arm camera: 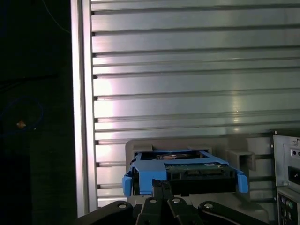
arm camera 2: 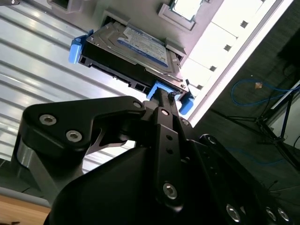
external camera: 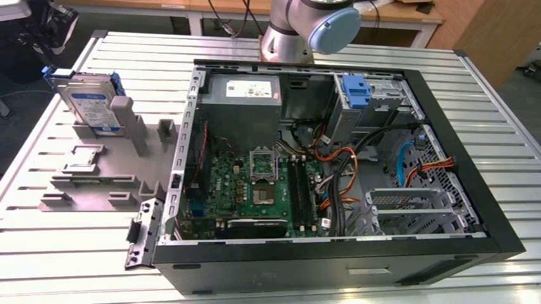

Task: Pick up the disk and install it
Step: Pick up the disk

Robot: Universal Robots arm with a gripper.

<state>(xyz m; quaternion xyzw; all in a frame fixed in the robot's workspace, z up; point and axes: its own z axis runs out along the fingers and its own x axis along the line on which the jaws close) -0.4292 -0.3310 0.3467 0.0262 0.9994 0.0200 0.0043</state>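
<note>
The disk (external camera: 91,104) is a silver drive with a blue-and-white label and blue rails. It stands on edge in a grey holder (external camera: 101,183) at the exterior view's left, beside the open computer case (external camera: 338,256). In both wrist views my gripper (arm camera 2: 161,96) (arm camera: 159,183) sits just off the disk's (arm camera 2: 140,42) (arm camera: 187,171) blue end rail. Its thin black fingers are pressed together with nothing between them. Whether the tips touch the rail is unclear.
A ribbed metal table (external camera: 50,253) carries everything, and its edge (arm camera: 79,93) lies close to the holder. Inside the case are a blue latch, a metal drive cage (external camera: 406,209), loose cables and the motherboard (external camera: 253,183). The arm's base (external camera: 296,31) stands behind the case.
</note>
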